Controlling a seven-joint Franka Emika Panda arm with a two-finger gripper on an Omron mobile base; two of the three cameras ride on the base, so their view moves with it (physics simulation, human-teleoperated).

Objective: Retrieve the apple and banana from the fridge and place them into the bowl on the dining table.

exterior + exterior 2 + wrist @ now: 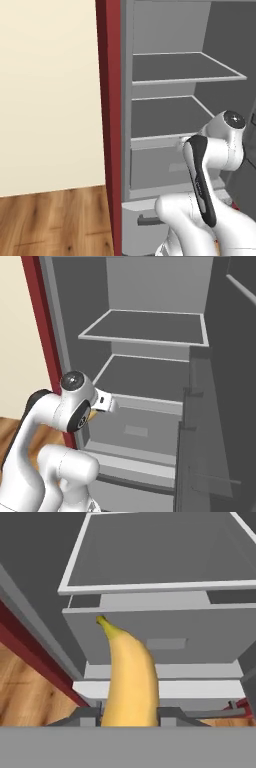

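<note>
The gripper (129,714) was closed on the banana (131,677), its two dark fingertips (86,716) pressed against the fruit's lower flanks in the hand view. The banana rose upright between them, stem end uppermost and curving slightly to the left, clear of every shelf and in front of the grey drawer (165,634) of the fridge (45,567). Above the drawer's upper edge ran the white front rim of a grey shelf (160,549). To the lower left a dark red panel (35,657) bordered the fridge, with wooden floor (25,692) beside it. In the left base view the white arm (210,165) reached up before the open fridge (165,100), whose two shelves (180,67) were bare; a cream wall (50,90) stood left of the red panel (109,100). In the right base view the arm (65,416) stood at the fridge's (150,346) lower left corner.
</note>
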